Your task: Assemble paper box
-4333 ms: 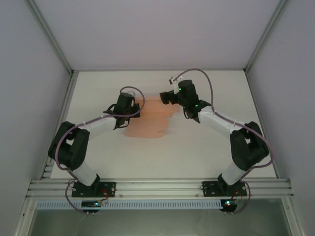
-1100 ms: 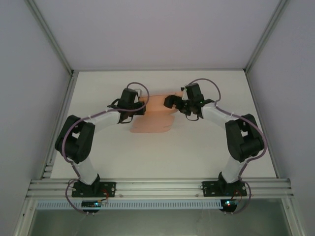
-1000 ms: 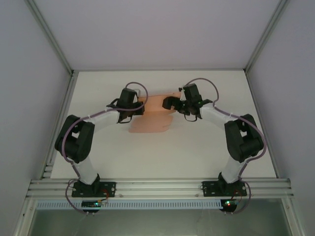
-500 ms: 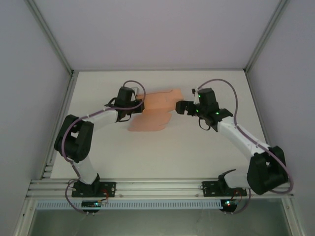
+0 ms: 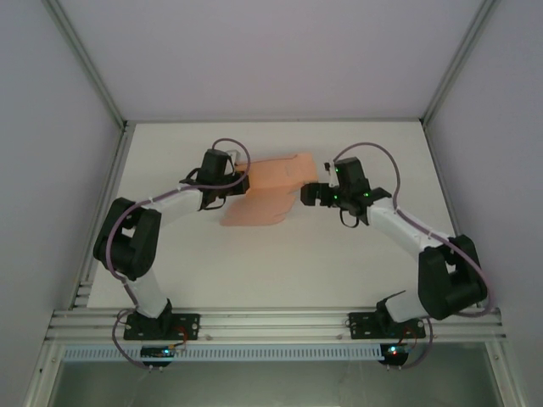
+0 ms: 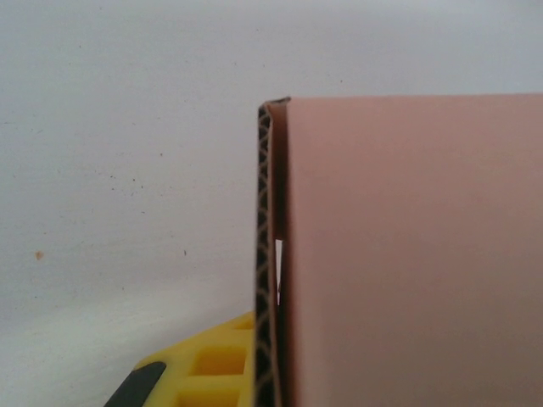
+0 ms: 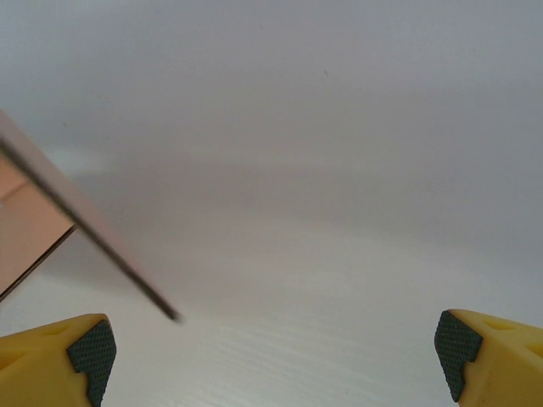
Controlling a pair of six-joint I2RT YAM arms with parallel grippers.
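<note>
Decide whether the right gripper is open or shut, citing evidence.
Open. The right gripper has its yellow fingertips at opposite frame edges, bare table between; the paper box sits ungripped beside them.

- Near half of table (image 5: 339, 254) bare; open lane from front.
- paper box (image 5: 270, 191) blocks mid-far area, btwn the two arms.
- R gripper (image 7: 271, 348) jaws wide apart, bare table btwn; box edge close by.
</note>
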